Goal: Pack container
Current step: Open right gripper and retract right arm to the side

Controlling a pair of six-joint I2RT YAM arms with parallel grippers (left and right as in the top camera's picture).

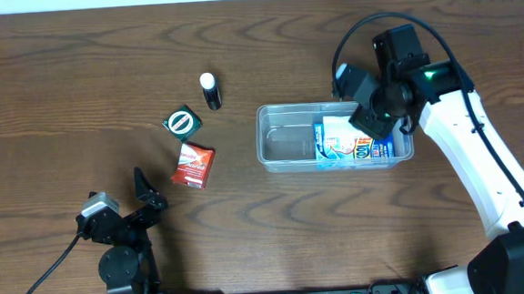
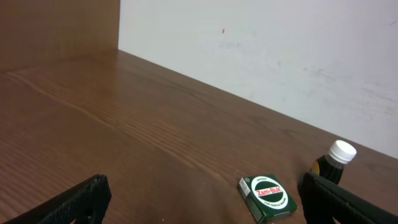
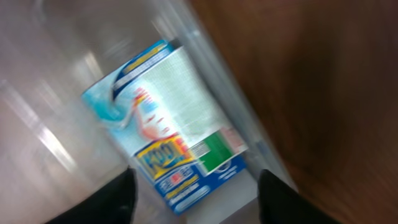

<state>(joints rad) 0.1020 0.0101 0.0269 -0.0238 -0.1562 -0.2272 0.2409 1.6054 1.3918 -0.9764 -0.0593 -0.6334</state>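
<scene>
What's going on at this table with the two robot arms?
The right gripper hovers, jaws apart, over a blue box lying in the clear container. The left gripper sits open off to the side, holding nothing. A green tin, a white-capped bottle and a red packet lie on the table outside the container, not yet packed.

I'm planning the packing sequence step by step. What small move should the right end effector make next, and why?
Probably lift the right end effector straight up. It hovers open well above the blue box, which lies inside the container, so the box looks released; the red packet waits outside on the table.
</scene>
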